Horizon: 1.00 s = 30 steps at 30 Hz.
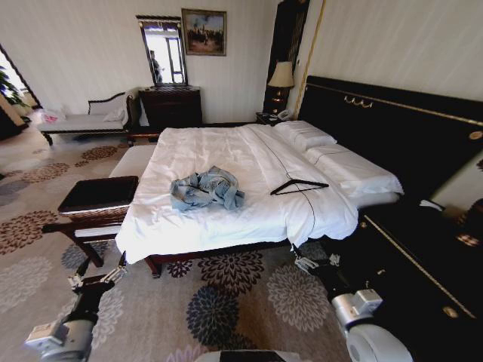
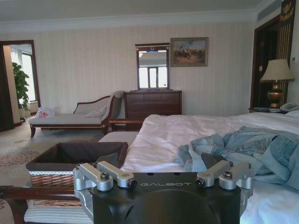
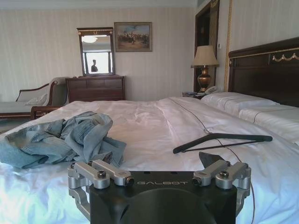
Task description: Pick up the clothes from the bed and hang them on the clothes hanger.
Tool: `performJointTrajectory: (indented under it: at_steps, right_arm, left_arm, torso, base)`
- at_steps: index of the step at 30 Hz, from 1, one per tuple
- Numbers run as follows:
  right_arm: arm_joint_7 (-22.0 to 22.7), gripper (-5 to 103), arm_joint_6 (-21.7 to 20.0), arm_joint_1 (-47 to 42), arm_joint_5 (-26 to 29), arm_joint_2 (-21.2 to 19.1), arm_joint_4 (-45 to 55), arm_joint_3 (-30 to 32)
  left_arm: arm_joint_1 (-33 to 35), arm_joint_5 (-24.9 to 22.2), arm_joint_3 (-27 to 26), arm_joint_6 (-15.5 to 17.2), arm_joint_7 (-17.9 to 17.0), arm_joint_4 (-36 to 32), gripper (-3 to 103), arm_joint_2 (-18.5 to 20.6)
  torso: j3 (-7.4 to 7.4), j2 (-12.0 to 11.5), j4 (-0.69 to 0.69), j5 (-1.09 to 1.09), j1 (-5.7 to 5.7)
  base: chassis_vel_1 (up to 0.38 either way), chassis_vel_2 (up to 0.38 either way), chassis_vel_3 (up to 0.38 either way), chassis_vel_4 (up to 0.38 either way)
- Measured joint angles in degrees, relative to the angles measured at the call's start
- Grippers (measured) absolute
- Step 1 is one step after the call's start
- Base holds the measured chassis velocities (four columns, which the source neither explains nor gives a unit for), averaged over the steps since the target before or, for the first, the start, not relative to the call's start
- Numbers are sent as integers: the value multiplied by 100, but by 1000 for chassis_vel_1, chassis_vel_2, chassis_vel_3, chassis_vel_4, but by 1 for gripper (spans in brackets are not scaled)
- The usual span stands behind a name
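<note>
The denim jacket [image 1: 207, 189] lay crumpled on the bed [image 1: 226, 151] beside the hanger [image 1: 299, 185], while both grippers, left [image 2: 163, 179] and right [image 3: 161, 177], hovered apparently wide open and empty.

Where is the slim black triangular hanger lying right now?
In the head view, the slim black triangular hanger lies flat on the white bed, right of the crumpled light blue denim jacket, toward the pillows.

The bed [image 1: 249, 162] runs from its black headboard at the right to the foot at the left, its near side edge facing the robot. The crumpled denim jacket [image 1: 207, 189] lies mid-bed near that edge. The black clothes hanger [image 1: 299, 185] lies apart from it, toward the pillows. Both arms hang low over the carpet: left gripper [image 1: 119, 269], right gripper [image 1: 306, 262].
</note>
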Motion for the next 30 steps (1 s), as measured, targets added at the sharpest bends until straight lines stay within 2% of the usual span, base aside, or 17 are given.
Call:
performJointTrajectory:
  at_steps: [30]
  right_arm:
    - [-40,100,-14,-38,-183,73,-34,-91]
  left_arm:
    - [-22,-4,21,15,-41,109,100,-1]
  torso:
    - [0,0,0,0,0]
  base:
    - [-77,78,79,-79]
